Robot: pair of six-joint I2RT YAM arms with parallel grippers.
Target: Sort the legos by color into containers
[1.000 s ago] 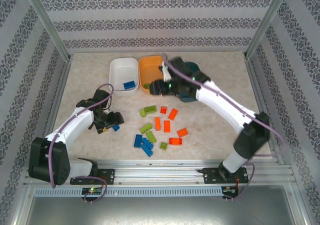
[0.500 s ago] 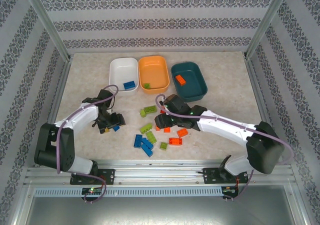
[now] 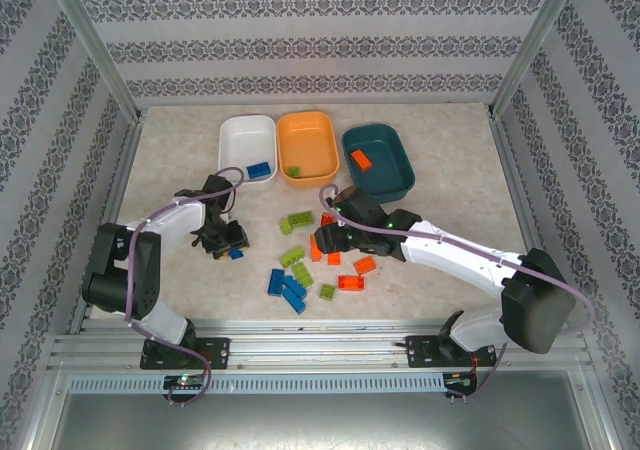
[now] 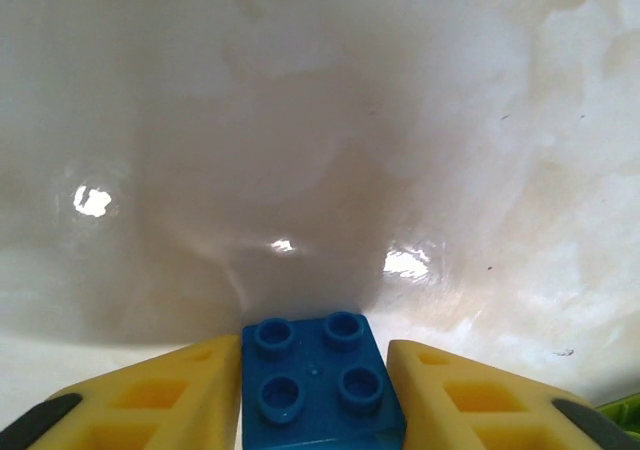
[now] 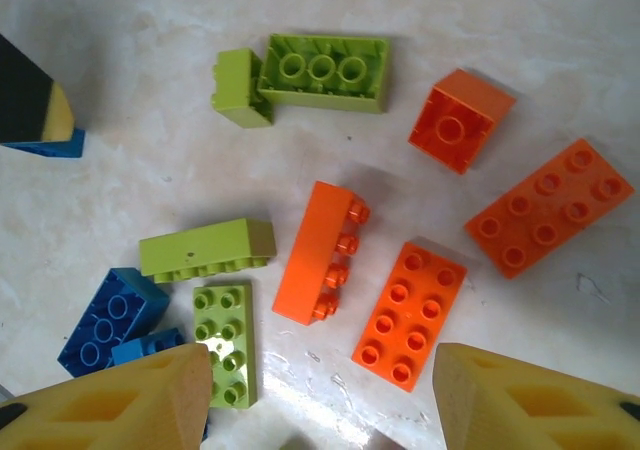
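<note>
**Legos, loose pile** point(image 3: 334, 259): green, orange and blue bricks scattered mid-table point(image 3: 450, 200), between the two arms and well short of the tubs.

**Legos, already sorted:** one blue piece point(image 3: 260, 170) in the white tub point(image 3: 240, 128). One green piece point(image 3: 294, 171) in the orange tub point(image 3: 312, 128). One orange piece point(image 3: 361, 160) in the teal tub point(image 3: 398, 178).

**Square blue brick** point(image 4: 320, 395): on the table left of the pile, apart from it. The left gripper point(image 4: 315, 355) is closed against its two sides.

**Right gripper** point(image 5: 320, 370): spread wide and holding nothing, low over the pile. An oblong orange brick point(image 5: 410, 315) lies just ahead of its gap.

**Change:** a second ago the right arm stretched over the orange and teal tubs, hiding the teal one. It has since swung back to the pile. The left gripper has come down and closed on the square blue brick.

**Meaning for the task:** one delivery looks finished and a fresh pick, probably orange, is starting. The gripped blue brick is not yet carried to the white tub. Most of the sorting remains.
</note>
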